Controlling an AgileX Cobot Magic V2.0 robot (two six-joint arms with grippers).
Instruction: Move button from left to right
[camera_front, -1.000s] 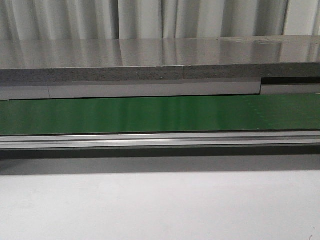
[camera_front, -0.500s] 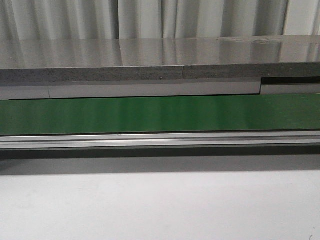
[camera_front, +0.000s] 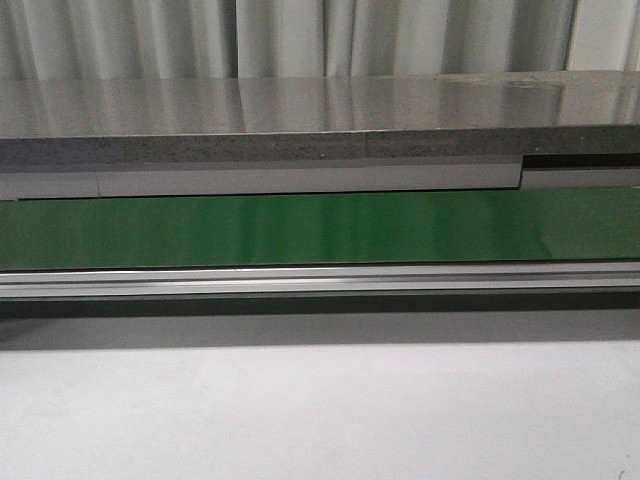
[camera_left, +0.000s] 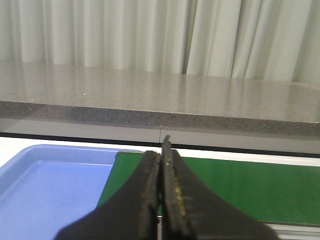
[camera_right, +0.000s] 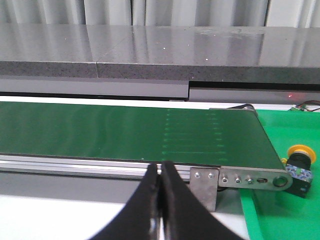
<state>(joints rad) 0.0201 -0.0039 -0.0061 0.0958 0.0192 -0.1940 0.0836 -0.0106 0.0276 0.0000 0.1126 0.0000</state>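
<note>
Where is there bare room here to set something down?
The green belt is bare along its whole visible length, between the grey counter and the metal rail. The blue tray looks empty. The button occupies the green mat past the belt's end.

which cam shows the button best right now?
Right wrist view. The button sits past the end of the green conveyor belt on a green mat, yellow cap and black block visible near the picture's edge. The front view and left wrist view show no button.
</note>
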